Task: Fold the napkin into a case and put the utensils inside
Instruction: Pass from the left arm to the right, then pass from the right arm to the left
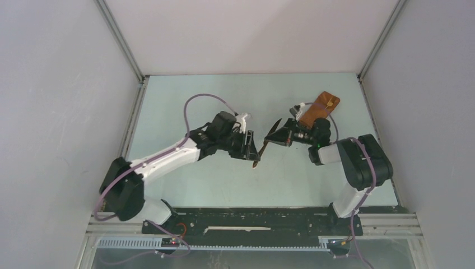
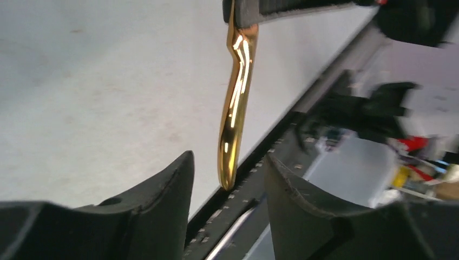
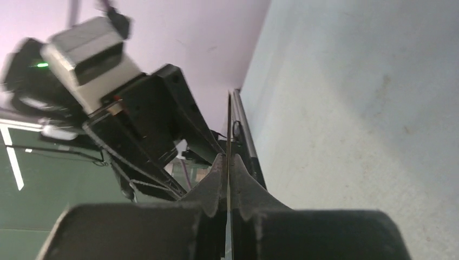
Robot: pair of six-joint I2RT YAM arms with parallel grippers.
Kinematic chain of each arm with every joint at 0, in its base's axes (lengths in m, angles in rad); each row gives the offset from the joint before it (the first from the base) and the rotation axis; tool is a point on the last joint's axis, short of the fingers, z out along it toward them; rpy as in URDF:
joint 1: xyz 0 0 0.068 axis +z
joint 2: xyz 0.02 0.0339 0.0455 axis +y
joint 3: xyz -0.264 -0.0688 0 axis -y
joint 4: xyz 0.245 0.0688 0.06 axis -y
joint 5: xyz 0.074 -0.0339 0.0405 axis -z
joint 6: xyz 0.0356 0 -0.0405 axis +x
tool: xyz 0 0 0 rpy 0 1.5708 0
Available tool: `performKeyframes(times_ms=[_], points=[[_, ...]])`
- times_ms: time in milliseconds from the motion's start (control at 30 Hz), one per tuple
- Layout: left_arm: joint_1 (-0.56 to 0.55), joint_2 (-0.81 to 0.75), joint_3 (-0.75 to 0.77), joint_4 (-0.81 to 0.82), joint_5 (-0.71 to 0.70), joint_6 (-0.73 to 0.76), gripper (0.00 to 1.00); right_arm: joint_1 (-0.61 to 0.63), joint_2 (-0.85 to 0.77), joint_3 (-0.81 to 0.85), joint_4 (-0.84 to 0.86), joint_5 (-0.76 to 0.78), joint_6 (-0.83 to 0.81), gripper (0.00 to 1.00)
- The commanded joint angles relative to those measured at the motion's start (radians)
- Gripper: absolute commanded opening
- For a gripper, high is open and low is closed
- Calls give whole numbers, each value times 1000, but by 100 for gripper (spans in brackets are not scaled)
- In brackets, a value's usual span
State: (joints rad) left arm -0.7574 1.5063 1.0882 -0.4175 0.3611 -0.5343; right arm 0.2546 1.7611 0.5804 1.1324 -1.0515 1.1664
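A slim shiny gold utensil (image 1: 260,154) hangs in the air between the two arms above the middle of the table. My right gripper (image 1: 273,136) is shut on its middle; in the right wrist view the utensil (image 3: 229,124) shows edge-on, pinched between the fingertips (image 3: 216,173). My left gripper (image 2: 227,162) is open. The utensil's lower end (image 2: 236,103) sits in the gap between the left fingers and touches neither. The rust-orange napkin, folded into a narrow case (image 1: 320,109), lies at the back right of the table behind the right wrist, with something golden at its far end.
The pale green table (image 1: 185,185) is walled in by white panels on three sides. A black rail (image 1: 252,216) with the arm bases runs along the near edge. The left arm's wrist and camera (image 3: 108,81) fill the left of the right wrist view.
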Motion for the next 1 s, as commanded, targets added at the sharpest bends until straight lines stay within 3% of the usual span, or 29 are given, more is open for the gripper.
performKeyframes(times_ms=[0, 100, 267, 400, 500, 533, 600, 667, 700, 800, 967], points=[[20, -158, -162, 422, 234, -180, 56, -30, -147, -23, 277, -101, 165, 0], [18, -188, -263, 681, 306, -288, 56, -28, -236, -24, 269, -118, 183, 0], [9, -222, -378, 1013, 371, -447, 50, -16, -388, -10, 91, -106, 110, 0], [1, -232, -387, 1061, 399, -466, 31, -4, -497, 6, -134, -88, -6, 0], [1, -259, -400, 1073, 382, -454, 3, 11, -542, 25, -280, -66, -84, 0], [0, -278, -403, 1064, 360, -433, 0, 23, -558, 39, -353, -44, -113, 5], [-8, -321, -399, 966, 281, -347, 0, 45, -606, 96, -679, 98, -265, 29], [-31, -365, -362, 751, 103, -208, 0, 102, -664, 219, -1193, 429, -405, 47], [-51, -378, -328, 650, 32, -137, 0, 128, -678, 280, -1350, 564, -414, 51], [-117, -397, -233, 391, -165, 9, 0, 176, -677, 385, -1554, 694, -382, 52], [-147, -425, -212, 329, -268, 68, 0, 270, -629, 523, -1720, 810, -420, 51]])
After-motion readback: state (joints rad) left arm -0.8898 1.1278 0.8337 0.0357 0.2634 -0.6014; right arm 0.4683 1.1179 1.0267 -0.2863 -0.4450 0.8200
